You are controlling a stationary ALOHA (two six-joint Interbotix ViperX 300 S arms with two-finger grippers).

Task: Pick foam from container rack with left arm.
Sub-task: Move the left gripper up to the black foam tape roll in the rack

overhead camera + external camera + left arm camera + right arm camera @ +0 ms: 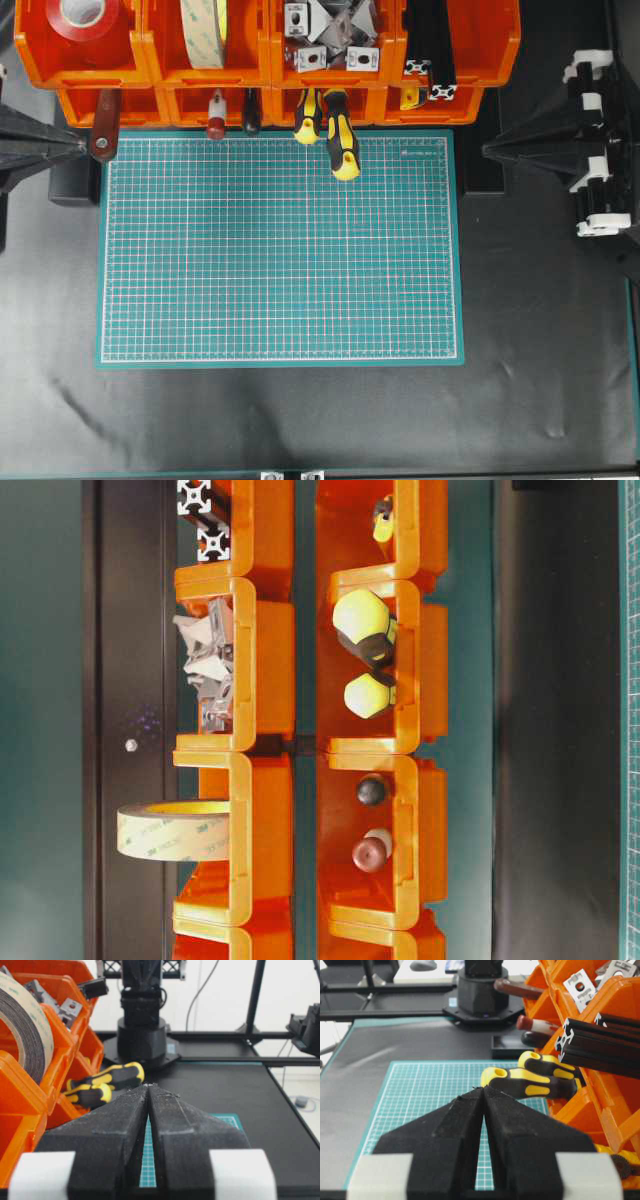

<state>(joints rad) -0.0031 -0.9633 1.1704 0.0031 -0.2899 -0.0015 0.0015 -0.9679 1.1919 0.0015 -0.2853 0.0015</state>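
The foam [205,40] is a roll with a cream liner, standing on edge in the second upper bin from the left of the orange container rack [150,62]. It also shows in the table-level view [175,830] and in the left wrist view [27,1035], where its black foam layer is visible. My left gripper [84,146] is shut and empty at the mat's far left corner, below and left of the foam and apart from it; the left wrist view [148,1085] shows its jaws together. My right gripper [487,150] is shut and empty beside the mat's far right corner, as the right wrist view [483,1088] confirms.
A red tape roll [80,15] sits in the top-left bin. Metal brackets [325,35] and black extrusions [430,50] fill the other upper bins. Yellow-black screwdrivers [340,140] and other tool handles [104,125] stick out of the lower bins over the green mat [280,250].
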